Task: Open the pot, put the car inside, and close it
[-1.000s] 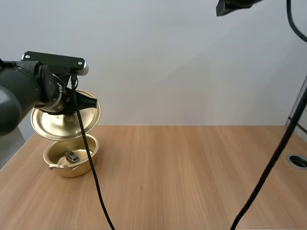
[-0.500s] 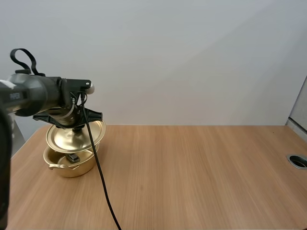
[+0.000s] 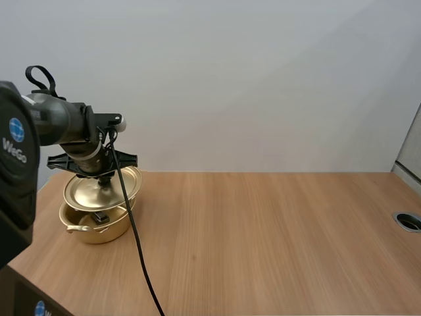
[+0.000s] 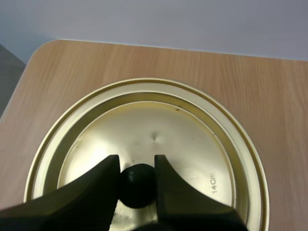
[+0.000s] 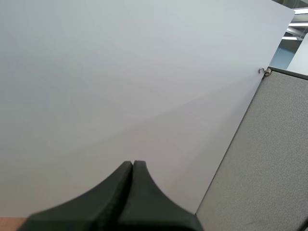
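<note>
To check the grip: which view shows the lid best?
The left wrist view: it looks down on the lid, the left gripper pinching its knob. The high view shows it side-on, tilted over the pot. The right wrist view faces elsewhere.

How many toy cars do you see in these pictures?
1. The car lies inside the pot, below the lid that the left gripper holds by the knob. The lid hides part of the pot's inside.
</note>
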{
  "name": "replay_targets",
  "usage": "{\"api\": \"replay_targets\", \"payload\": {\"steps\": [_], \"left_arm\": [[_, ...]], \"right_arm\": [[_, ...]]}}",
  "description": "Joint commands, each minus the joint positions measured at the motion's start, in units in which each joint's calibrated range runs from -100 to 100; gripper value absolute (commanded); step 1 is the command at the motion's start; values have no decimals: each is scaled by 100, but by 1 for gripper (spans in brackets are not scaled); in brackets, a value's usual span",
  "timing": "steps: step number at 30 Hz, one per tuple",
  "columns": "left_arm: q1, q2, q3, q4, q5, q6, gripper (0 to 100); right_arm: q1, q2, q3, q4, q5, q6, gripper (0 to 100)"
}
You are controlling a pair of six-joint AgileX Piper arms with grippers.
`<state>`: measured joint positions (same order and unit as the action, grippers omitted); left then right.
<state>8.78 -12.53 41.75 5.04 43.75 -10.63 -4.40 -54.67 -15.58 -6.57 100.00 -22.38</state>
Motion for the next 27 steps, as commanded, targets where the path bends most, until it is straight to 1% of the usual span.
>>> {"api": "replay_targets", "payload": {"steps": [1,3,6,14,27], "left_arm": [[101,-5,1,-1,-51,4,0],[153,-5,1,-1,-51,70,0],[153,51,1,-11,-51,215,0],[153,323,1,-48,152,293,0],[153,315,1,-229,334,484,0]], "right_arm": [[-6,-1,-3,-10,0,3,0],[-6,1,-3,-10,0,12,0],[-6,1,-3,69,0,141,0],[-6,1,-3,159,0,146,0],[-6,1,-3,159,0,146,0]]}}
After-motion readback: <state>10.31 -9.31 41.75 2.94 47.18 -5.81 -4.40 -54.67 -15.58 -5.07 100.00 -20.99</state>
